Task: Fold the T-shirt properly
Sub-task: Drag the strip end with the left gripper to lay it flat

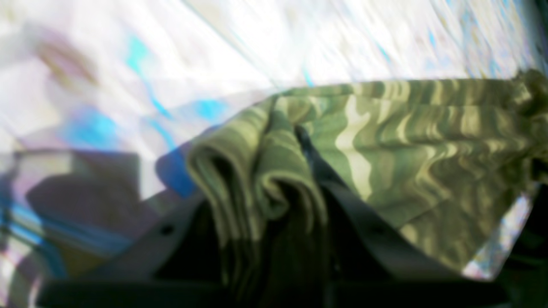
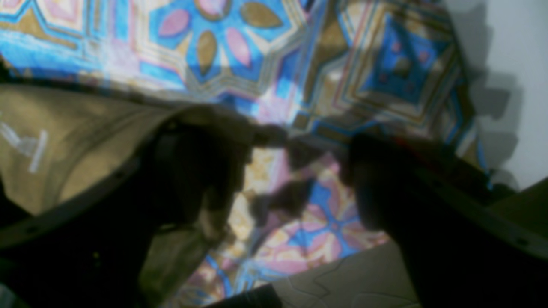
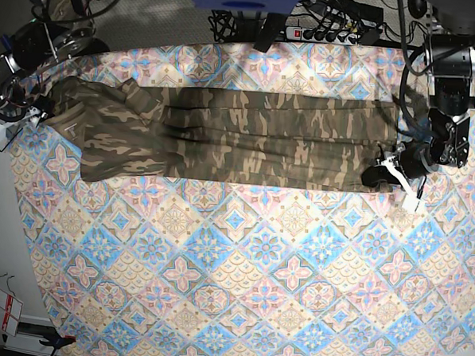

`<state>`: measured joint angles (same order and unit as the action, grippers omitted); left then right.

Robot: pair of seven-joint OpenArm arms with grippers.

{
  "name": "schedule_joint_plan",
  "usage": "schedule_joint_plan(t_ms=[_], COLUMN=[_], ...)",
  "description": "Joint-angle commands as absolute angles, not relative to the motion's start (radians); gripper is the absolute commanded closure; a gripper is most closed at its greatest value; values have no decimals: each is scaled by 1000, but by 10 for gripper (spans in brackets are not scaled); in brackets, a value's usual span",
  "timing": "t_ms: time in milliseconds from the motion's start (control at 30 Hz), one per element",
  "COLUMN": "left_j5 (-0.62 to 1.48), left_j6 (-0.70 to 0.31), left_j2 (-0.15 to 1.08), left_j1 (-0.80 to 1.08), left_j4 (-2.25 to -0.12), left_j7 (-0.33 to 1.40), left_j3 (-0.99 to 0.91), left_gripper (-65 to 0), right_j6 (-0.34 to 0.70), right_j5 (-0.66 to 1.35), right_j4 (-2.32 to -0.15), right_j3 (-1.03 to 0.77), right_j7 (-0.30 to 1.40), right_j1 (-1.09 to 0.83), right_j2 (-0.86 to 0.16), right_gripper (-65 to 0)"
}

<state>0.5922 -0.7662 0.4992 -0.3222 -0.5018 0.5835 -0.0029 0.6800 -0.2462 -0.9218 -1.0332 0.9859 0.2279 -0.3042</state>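
1. Two arms sit at opposite ends of the T-shirt (image 3: pixel 224 137), which lies folded into a long narrow camouflage band across the far part of the desk, on the pastel tile-patterned cloth (image 3: pixel 240 282).
2. At the base view's right end, the left gripper (image 3: pixel 391 172) has its jaws pressed together on a bunched pleat of the shirt's edge; the left wrist view shows several layers gathered between them.
3. At the other end, the right gripper (image 2: pixel 295 179) has its jaws spread wide with only patterned cloth visible in the gap. The shirt's fabric drapes over or beside one jaw, but nothing is pinched.
4. Risk, uneven pull: with only one end gripped, lifting or dragging it would likely skew the band and undo the straight lengthwise folds.
5. Risk, partial grip: the pinch holds a bunch of layers, and I cannot tell whether every layer is caught. A missed lower layer would trail behind and leave a sloppy fold.
6. Risk, wrong fabric: the spread jaws hover close over the tile-patterned cloth. Closing there could catch that cloth together with, or instead of, the shirt and ruck the surface.
7. Risk, slack: the collar end looks rumpled in the base view, so folding over it without smoothing could lock in creases.
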Motion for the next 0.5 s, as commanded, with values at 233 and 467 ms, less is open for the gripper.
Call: schedule_joint_plan(t_ms=[233, 467], left_j5=[456, 348], left_j6=[-698, -698], left_j2=[527, 522], left_j1=[-456, -516], left_j4=[-464, -464], left_j7=[572, 572], left_j3=[19, 19], left_gripper=[-59, -59], right_j6=[698, 698], right_j5=[-223, -223], right_j4=[-905, -905], right_j3=[-1029, -1026], right_j7=[1001, 998], right_j1=[268, 268], right_j2=[-286, -285], right_gripper=[-499, -501])
